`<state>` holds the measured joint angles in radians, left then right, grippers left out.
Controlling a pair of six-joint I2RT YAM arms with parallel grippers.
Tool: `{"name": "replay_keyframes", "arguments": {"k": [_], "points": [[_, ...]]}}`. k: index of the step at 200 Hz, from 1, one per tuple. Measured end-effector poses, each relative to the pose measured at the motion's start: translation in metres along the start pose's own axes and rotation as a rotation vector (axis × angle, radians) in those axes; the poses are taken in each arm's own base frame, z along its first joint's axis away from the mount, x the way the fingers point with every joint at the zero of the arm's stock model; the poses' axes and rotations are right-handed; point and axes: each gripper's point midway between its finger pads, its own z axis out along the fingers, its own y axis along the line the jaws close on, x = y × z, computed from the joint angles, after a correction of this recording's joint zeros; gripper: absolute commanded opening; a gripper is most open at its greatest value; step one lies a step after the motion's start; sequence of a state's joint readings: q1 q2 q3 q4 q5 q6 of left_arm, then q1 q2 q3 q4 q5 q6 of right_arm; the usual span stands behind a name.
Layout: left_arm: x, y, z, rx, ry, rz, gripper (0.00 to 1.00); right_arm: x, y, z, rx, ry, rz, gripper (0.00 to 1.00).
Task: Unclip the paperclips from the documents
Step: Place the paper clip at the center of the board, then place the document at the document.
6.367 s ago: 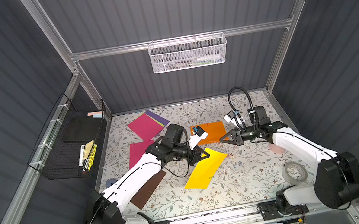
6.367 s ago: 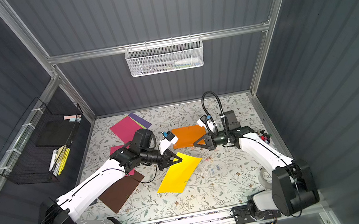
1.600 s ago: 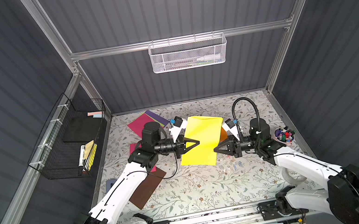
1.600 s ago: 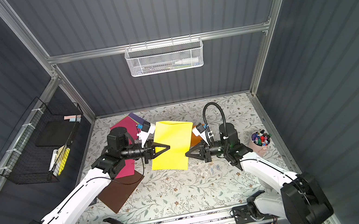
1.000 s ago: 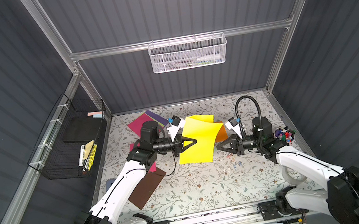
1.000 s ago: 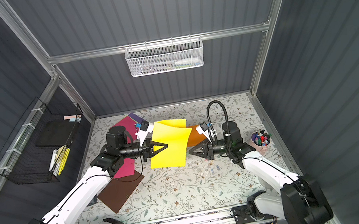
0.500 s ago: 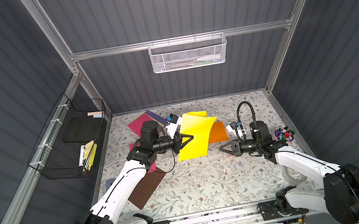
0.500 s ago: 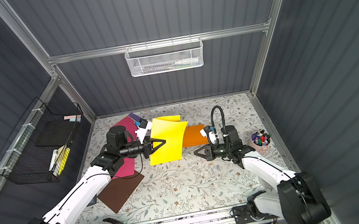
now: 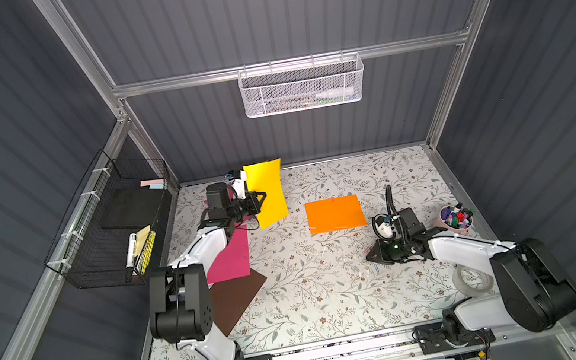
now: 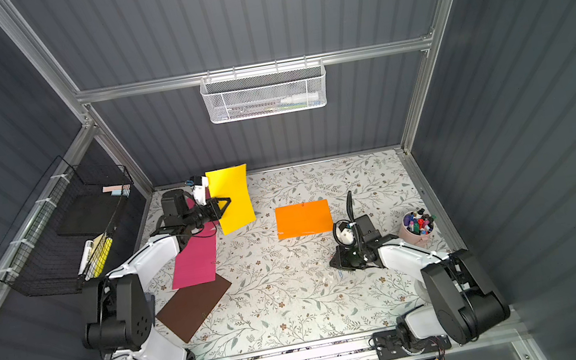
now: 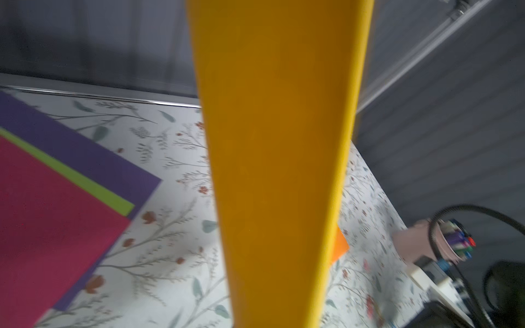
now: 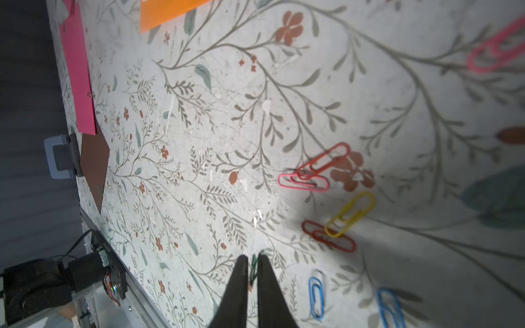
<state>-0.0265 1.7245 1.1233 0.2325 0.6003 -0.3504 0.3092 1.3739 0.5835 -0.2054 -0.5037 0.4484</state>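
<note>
Right wrist cam: right gripper (image 12: 252, 259) tips barely apart w/ green paperclip (image 12: 253, 268) btwn; can't tell if gripped. Left gripper (image 9: 262, 202) pinches upright yellow sheet (image 9: 270, 187).

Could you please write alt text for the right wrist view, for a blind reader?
A green clip sits between the nearly closed tips of the right gripper, close above a floral table. Loose red, pink, yellow and blue clips lie beside it; an orange sheet, a pink sheet and a brown sheet lie farther off.
</note>
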Motion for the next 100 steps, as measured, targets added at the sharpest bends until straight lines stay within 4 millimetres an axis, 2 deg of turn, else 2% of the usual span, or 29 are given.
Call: {"name": "replay_keyframes", "arguments": {"k": [21, 44, 59, 77, 100], "points": [[-0.01, 0.05, 0.009, -0.056, -0.035, -0.048, 0.0, 0.001, 0.004, 0.0, 0.051, 0.015, -0.036, 0.49], [-0.01, 0.103, 0.022, -0.103, -0.051, -0.105, 0.0, 0.002, 0.014, -0.002, 0.094, 0.036, -0.089, 0.54], [-0.006, 0.13, 0.028, -0.128, -0.052, -0.143, 0.0, 0.001, 0.021, -0.004, 0.11, 0.042, -0.124, 0.56], [-0.005, 0.155, 0.035, -0.149, -0.054, -0.166, 0.0, -0.005, 0.028, -0.007, 0.13, 0.03, -0.166, 0.58], [-0.013, 0.171, 0.045, -0.154, -0.067, -0.167, 0.01, -0.019, 0.039, -0.013, 0.142, 0.008, -0.197, 0.59]]}}
